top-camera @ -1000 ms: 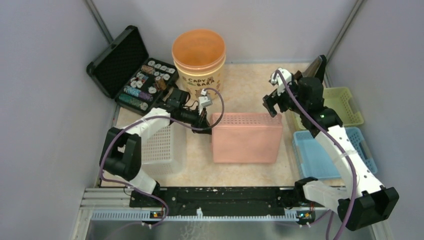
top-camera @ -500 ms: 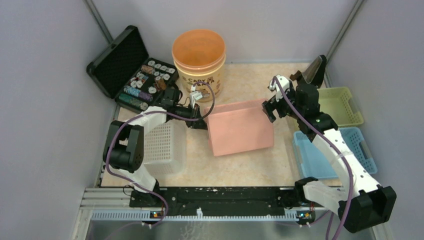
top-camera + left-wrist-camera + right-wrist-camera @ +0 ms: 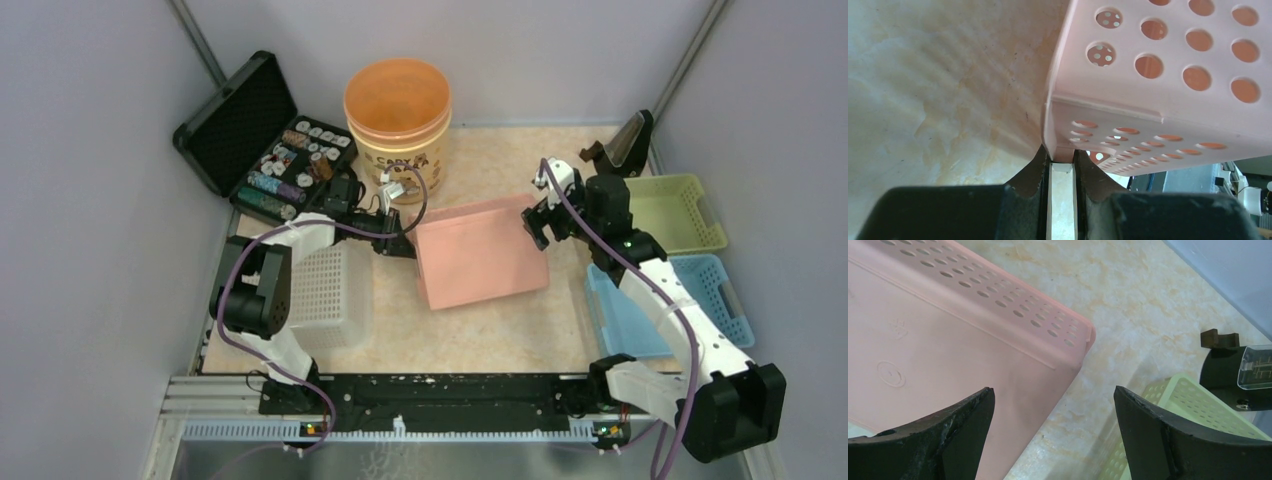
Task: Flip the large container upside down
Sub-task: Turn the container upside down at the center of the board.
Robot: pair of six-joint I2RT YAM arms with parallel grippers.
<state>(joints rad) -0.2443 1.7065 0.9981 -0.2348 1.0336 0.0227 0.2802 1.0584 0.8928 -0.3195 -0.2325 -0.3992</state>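
Top view: pink container (image 3: 480, 255) sat mid-desk (image 3: 500, 330), between the two arms, solid base facing up, rotated slightly off square. Left gripper (image 3: 405, 243) was at its left edge, touching. Right gripper (image 3: 540, 215) was just beside its far-right corner; contact there unclear from this angle. Orange bucket (image 3: 398, 110) stood behind the container. Open black case (image 3: 262, 140) was at far left, white basket (image 3: 325, 295) under the left arm. Green basket (image 3: 680, 210) and blue basket (image 3: 650, 300) lay along the right side. Left wrist view: left gripper (image 3: 1063, 160) had its jaws nearly pressed together, pinching the container (image 3: 1158, 100) by the rim at one corner. Perforated walls filled the upper right, bare desk (image 3: 938, 75) on the left. Couldn't tell whether the rest of the rim rested on the desk. Right wrist view: right gripper (image 3: 1053, 390) had its jaws spread wide, gripping nothing. Container (image 3: 948, 340) showed its base with moulded marks and one perforated wall, its corner between the fingers' line of sight. Green basket (image 3: 1198, 410) was at lower right, desk (image 3: 1128, 300) beyond.
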